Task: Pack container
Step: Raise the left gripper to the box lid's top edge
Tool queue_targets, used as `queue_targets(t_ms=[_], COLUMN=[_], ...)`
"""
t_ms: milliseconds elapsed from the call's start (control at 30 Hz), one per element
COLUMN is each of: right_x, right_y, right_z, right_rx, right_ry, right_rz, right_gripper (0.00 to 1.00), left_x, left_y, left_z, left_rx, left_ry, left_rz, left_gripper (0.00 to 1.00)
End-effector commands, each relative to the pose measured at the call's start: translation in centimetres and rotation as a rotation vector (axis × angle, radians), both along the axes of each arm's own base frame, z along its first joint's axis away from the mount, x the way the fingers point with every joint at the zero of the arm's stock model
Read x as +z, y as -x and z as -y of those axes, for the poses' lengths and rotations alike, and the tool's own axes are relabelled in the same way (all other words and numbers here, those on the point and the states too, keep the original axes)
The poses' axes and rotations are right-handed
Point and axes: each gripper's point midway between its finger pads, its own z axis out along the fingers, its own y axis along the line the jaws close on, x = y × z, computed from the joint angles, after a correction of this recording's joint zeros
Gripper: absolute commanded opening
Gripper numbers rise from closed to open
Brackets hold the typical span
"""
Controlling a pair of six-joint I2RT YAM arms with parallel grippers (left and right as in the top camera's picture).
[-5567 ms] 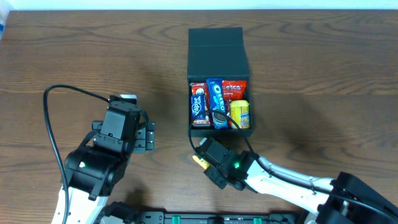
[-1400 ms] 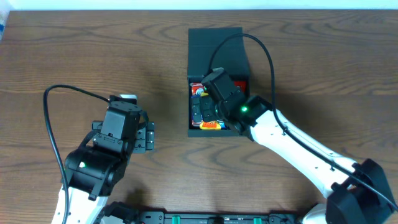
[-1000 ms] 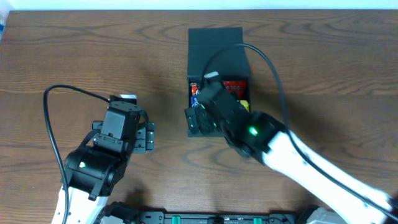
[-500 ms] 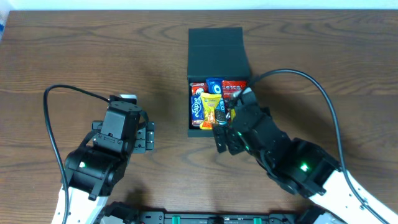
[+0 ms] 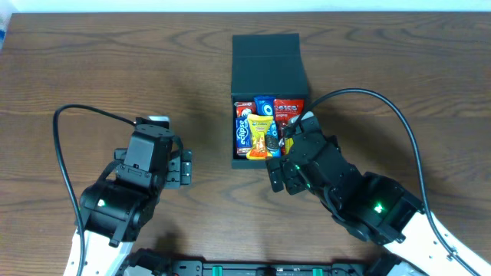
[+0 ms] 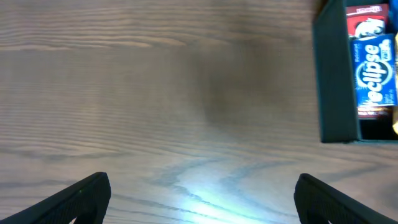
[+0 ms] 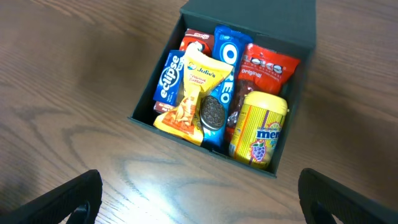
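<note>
**Pack container: snacks loaded, lid open**

The container (image 7: 186, 142) stands on the desk (image 5: 399, 84) with its lid (image 5: 266, 61) folded back flat on the far side. Inside, an eclipse pack (image 7: 169, 78) lies along the left wall, an Oreo pack (image 7: 222, 62) runs down the middle, and a red pack (image 7: 268, 65) sits at the far right. A yellow tub (image 7: 258, 130) fills the near right corner. A Julie's pack (image 7: 196, 93) lies slantwise on top of the left and middle items.

The right hand (image 5: 278, 175) hovers just off the container's near wall, tilted so that its camera looks down into the box. Its fingers (image 7: 68, 199) are spread wide and carry nothing. The left hand (image 5: 182, 169) is well to the left of the container and low over bare desk. Its fingers (image 6: 81, 196) are likewise spread and empty.

No loose snack shows on the desk, so loading appears finished, or nearly so. The step in hand is probably the pull-back after a drop. The likely next move is closing. That calls for a reach over the box to the lid's free edge, then a swing of the flap toward the near wall. The Julie's pack may stand proud of the rim and need pressing down first.
</note>
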Motion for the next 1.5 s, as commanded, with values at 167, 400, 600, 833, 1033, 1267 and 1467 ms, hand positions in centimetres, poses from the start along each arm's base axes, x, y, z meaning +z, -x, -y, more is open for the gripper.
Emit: queue_targets(t_ms=[167,400,600,833,1033,1267,1467], right_x=[-0.2,-0.4,-0.4,-0.3,-0.3,-0.3,-0.3], right_y=[-0.1,0.0,0.0,-0.4,-0.4,-0.4,-0.4], right_z=[0.4,0.7,0.7,1.5,1.5,1.4,1.4], right_rx=[-0.024,-0.029,-0.029,-0.061,-0.061,-0.061,-0.061], right_ry=[0.004,0.019,0.019,0.047,0.047,0.046,0.046], right_rz=[-0.001,-0.006,-0.006,0.018,0.018,0.018,0.019], right_gripper=[0.99,0.99,0.99,0.99,0.99,0.99,0.99], left_x=[-0.1,2.1,6.7,8.2,3.7,-4.6,-10.1], left_y=[0.1,-1.7,-6.8,-14.1,-20.3,-26.9,-29.4], left_z=[2.9,3.8,4.8,3.9,2.7,4.9,8.1], left_rx=[-0.074,0.01,0.023,0.004,-0.003,-0.06,-0.107], left_ry=[0.154,0.239,0.268,0.445,0.59,0.854,1.04], left_rz=[-0.02,-0.005,0.044,0.005,-0.097,-0.192,-0.258], left_gripper=[0.95,0.95,0.95,0.95,0.95,0.95,0.95])
